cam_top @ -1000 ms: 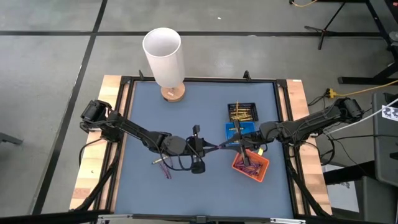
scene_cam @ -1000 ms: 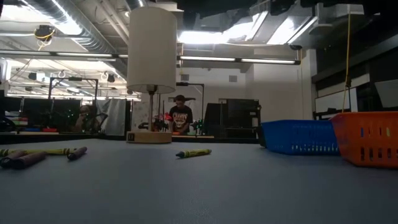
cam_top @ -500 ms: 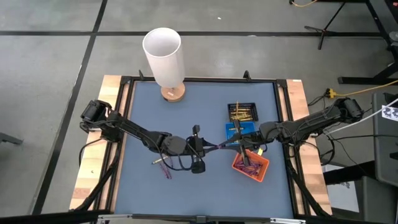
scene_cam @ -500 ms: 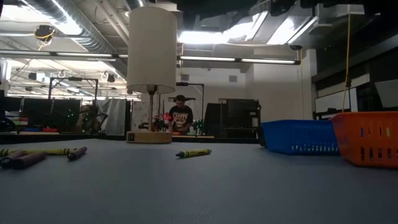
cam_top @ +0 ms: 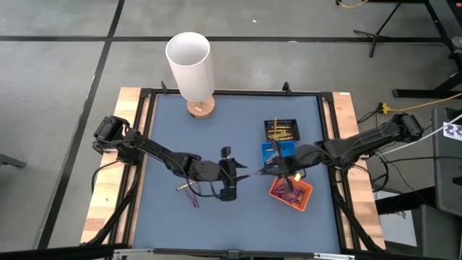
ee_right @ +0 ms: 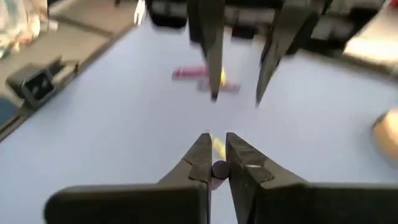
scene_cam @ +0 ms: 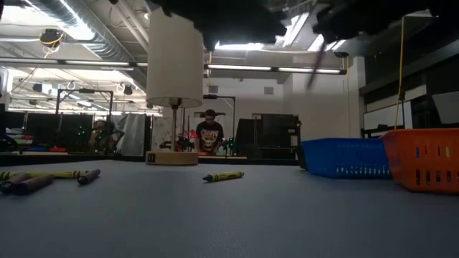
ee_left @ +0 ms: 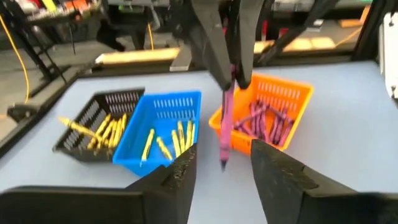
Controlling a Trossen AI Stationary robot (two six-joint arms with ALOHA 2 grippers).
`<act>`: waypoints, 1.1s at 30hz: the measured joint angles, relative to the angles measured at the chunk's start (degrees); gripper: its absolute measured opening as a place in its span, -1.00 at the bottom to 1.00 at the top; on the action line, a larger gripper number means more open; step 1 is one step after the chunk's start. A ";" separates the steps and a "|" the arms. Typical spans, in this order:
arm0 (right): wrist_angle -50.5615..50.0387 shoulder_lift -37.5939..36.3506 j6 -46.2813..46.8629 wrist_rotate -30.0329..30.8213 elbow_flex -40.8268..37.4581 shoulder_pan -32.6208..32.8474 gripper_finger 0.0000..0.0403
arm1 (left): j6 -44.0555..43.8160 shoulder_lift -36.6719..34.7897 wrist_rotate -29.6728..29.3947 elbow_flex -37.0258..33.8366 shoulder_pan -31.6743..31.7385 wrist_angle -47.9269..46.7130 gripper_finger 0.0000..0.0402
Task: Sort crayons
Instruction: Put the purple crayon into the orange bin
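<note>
A purple crayon [ee_left: 224,127], light, stiff and smooth, is judged best pinched across its upper end; it hangs upright above the table, between the two arms and near the orange tray [ee_left: 292,99]. It is clamped in the right gripper [ee_left: 230,70], whose arm reaches in from the right. The left gripper [ee_left: 221,163] is held level opposite, its fingers spread apart and empty
</note>
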 joint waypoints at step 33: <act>-43.83 -0.22 23.79 -19.72 8.04 0.02 -0.61 | -4.31 0.00 0.02 0.00 0.24 -5.24 -0.34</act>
